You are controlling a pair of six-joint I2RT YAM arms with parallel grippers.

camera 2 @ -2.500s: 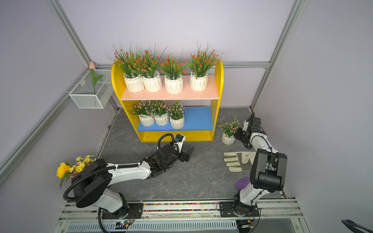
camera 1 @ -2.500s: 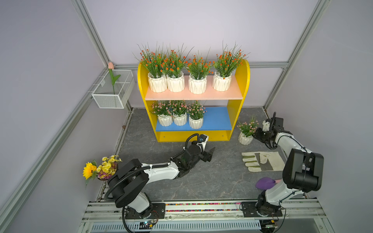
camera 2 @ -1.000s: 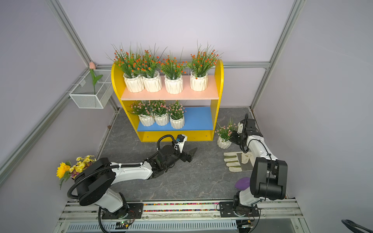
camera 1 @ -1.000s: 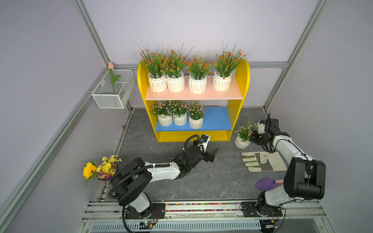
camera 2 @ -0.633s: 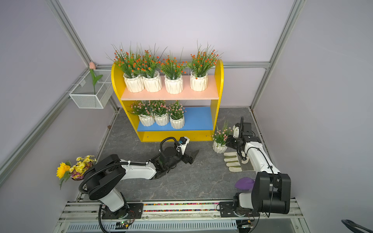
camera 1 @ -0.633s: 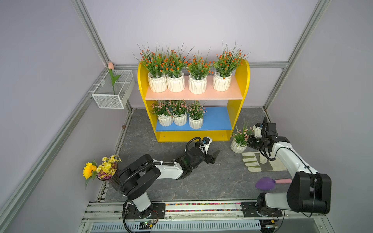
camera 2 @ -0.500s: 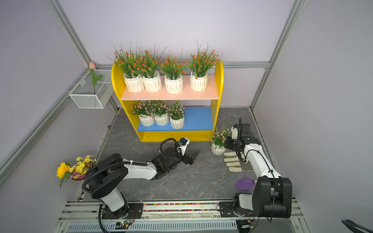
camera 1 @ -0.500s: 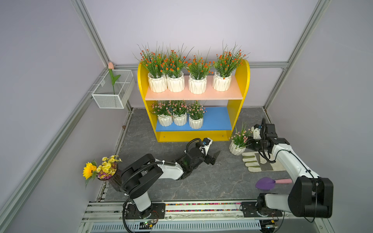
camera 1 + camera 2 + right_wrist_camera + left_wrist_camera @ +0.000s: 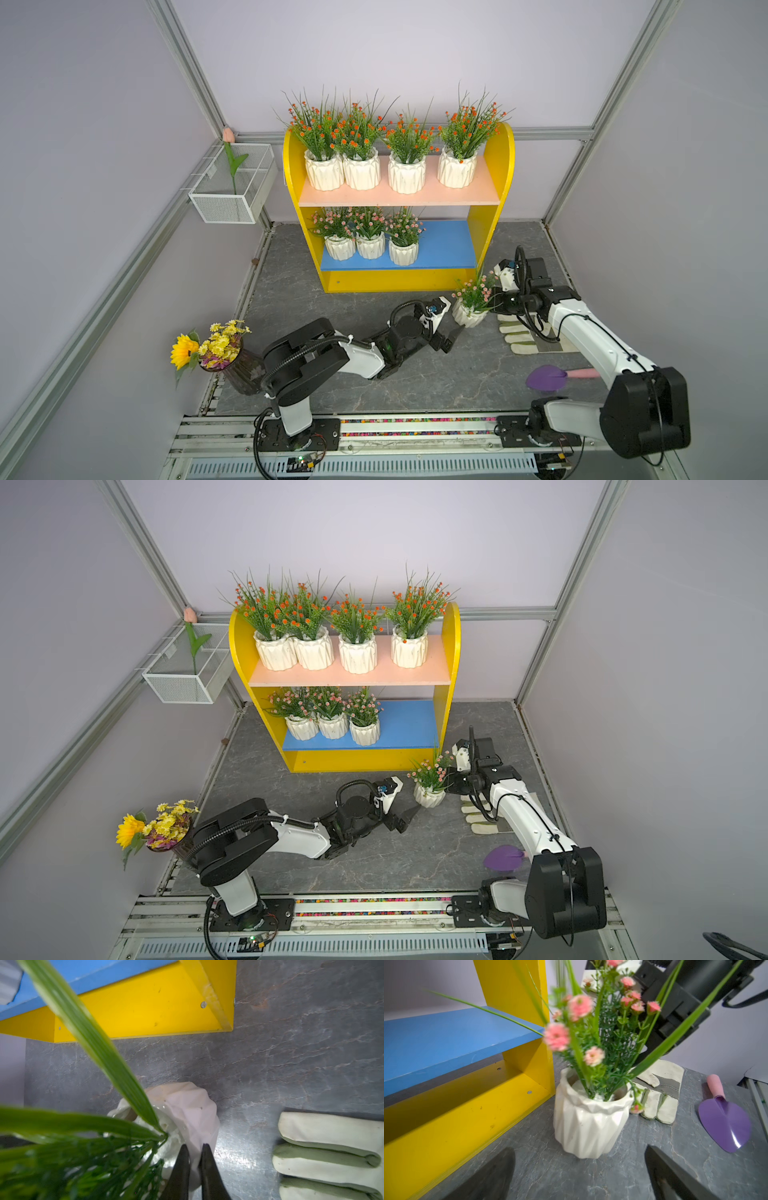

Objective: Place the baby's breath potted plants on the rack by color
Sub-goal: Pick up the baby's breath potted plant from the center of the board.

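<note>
The rack (image 9: 500, 166) (image 9: 451, 646) holds several orange baby's breath potted plants (image 9: 406, 174) on its peach upper board. Three pink ones (image 9: 372, 245) stand at the left of its blue lower board (image 9: 444, 245). One more pink plant in a white faceted pot (image 9: 468, 318) (image 9: 429, 796) (image 9: 589, 1126) is at floor level by the rack's front right corner. My right gripper (image 9: 194, 1146) (image 9: 496, 305) is shut on that pot's rim (image 9: 191, 1109). My left gripper (image 9: 578, 1150) (image 9: 451, 322) is open, its fingers spread just short of the pot on either side.
A white work glove (image 9: 528, 338) lies right of the pot, with a purple trowel (image 9: 546, 378) nearer the front. A sunflower bouquet in a vase (image 9: 216, 349) stands front left. A wire basket (image 9: 232, 191) with a tulip hangs on the left wall.
My right gripper has carried the pink plant left, from beside the rack's right panel to its front corner. My left gripper has reached right toward the pot and opened a little wider.
</note>
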